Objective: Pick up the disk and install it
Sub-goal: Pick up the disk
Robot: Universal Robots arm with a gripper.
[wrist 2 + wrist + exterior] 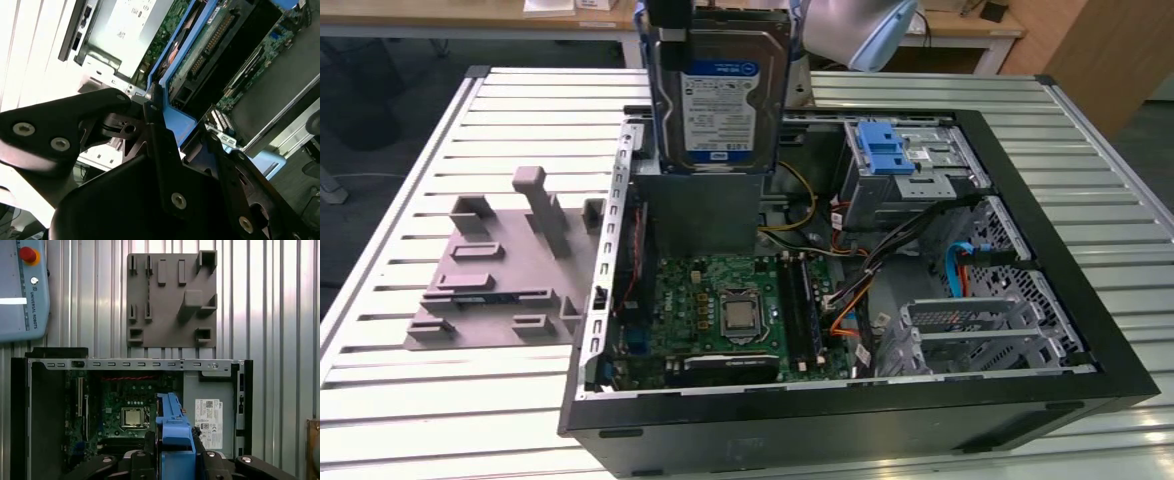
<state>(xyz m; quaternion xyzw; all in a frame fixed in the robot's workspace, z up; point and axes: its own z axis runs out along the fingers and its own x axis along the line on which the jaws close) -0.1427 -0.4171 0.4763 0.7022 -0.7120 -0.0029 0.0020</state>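
Right, the claw (175,447) was clamped shut on the disk (720,95), w/ its fingers (162,150) pinching the blue plastic frame at one end. The disk hung upright in the air, label side facing the exterior camera, over the far end of the open computer case (1067,300). It was just above the tall grey box (700,210) there; whether its lower end touched anything I couldn't tell.

Handling, as a guess: a stiff metal body, fairly heavy for its size and prob. sensitive to knocks. The second wrist view showed a bare circuit board and connector on its underside, so that face is no place to grip. The frame's side rails or end look safest, though smooth plastic could flex or slip a bit.

Below it in the case lay the green main board (720,300). A blue clip (883,150) sat on the drive cage, toward the case's far corner on the exterior view's right.

The case lay on a slatted table (400,400), near its front edge. A grey slotted plate (494,270) lay by the table's edge on the exterior view's left.
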